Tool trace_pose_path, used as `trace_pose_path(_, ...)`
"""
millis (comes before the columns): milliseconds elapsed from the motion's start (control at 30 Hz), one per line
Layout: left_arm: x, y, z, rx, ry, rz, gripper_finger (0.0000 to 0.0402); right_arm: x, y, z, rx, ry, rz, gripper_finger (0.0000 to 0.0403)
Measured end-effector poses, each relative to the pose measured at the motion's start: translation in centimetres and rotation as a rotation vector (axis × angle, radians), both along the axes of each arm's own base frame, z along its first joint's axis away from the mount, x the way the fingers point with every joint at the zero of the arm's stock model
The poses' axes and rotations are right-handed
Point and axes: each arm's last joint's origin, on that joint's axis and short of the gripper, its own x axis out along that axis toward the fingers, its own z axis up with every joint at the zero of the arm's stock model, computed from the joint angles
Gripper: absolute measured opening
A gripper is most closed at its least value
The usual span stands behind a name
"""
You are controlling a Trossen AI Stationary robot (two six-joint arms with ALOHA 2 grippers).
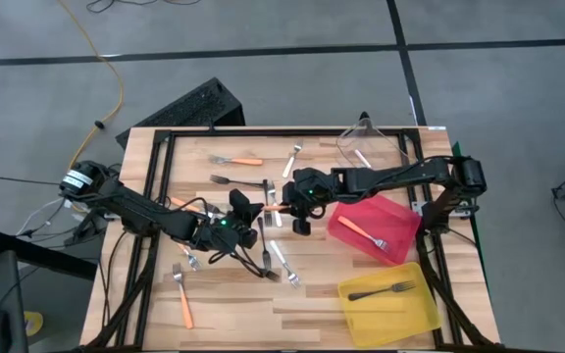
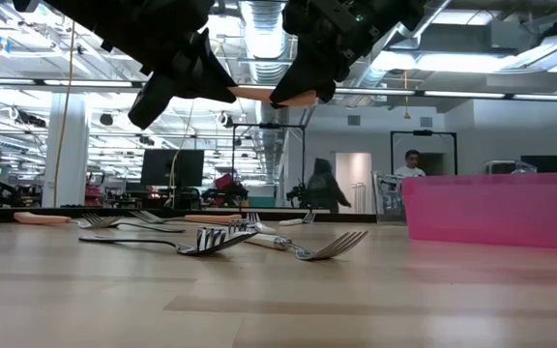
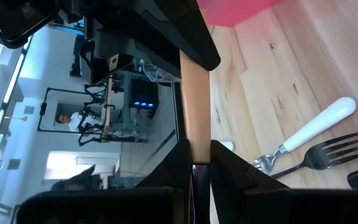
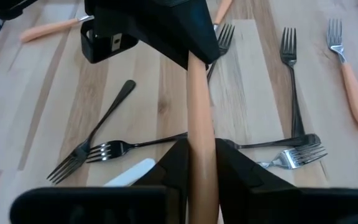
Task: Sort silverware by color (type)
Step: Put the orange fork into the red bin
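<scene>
An orange-handled fork [image 1: 274, 208] hangs in mid-air over the table's middle, its handle [image 2: 259, 94] bridging both grippers. My left gripper [image 1: 253, 211] comes from the left and is shut on one end. My right gripper [image 1: 292, 204] comes from the right and is shut on the other end. The fork's head is hidden. Several more forks lie flat on the wood below: black ones [image 4: 98, 149], orange-handled ones [image 4: 352, 87] and pale-handled ones [image 3: 316, 127]. My left gripper pinches the orange handle [image 3: 195, 142] between its two fingers. It comes about level from the table's left, and the handle runs on along the fingers toward the other gripper. The fork is lifted clear of the table. My right gripper pinches the same handle [image 4: 201, 134] between its two fingers [image 4: 178, 163]. It comes from the table's right, slanting down. The handle runs out past the fingertips toward the left gripper, about level and clear of the forks below.
A red bin [image 1: 400, 218] holding an orange-handled fork stands at the right. A yellow bin [image 1: 415, 312] with a black fork is nearer the front right. A clear bin [image 1: 373, 137] sits at the far right. Forks lie scattered under and left of the grippers.
</scene>
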Motion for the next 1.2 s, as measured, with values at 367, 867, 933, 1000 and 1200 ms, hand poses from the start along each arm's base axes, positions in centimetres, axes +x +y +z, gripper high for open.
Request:
trace_pose_path(367, 0.3, -0.3, 0.4, -0.074, -0.078, -0.028, 0.0123, 0.0, 0.0, 0.0, 0.014, -0.004, -0.030, 0.0077)
trace_pose_path(867, -2.1, -0.8, 4.4, -0.214, -0.319, 0.031, 0.0165, -1.6, -3.0, 0.9, 0.168, -0.001, -0.138, 0.0077)
trace_pose_path(933, -3.1, -0.8, 5.4, -0.252, -0.362, 0.027, 0.0165, -2.7, -3.2, 1.3, 0.170, -0.008, -0.151, 0.0077)
trace_pose_path(1000, -4.0, -0.7, 6.5, -0.295, -0.402, 0.019, 0.0165, -3.8, -3.3, 2.0, 0.179, -0.044, -0.165, 0.0077)
trace_pose_path(1200, -6.4, 0.0, 9.0, -0.443, -0.506, -0.054, 0.0165, -9.1, -3.1, 3.5, 0.220, -0.120, -0.240, 0.0077)
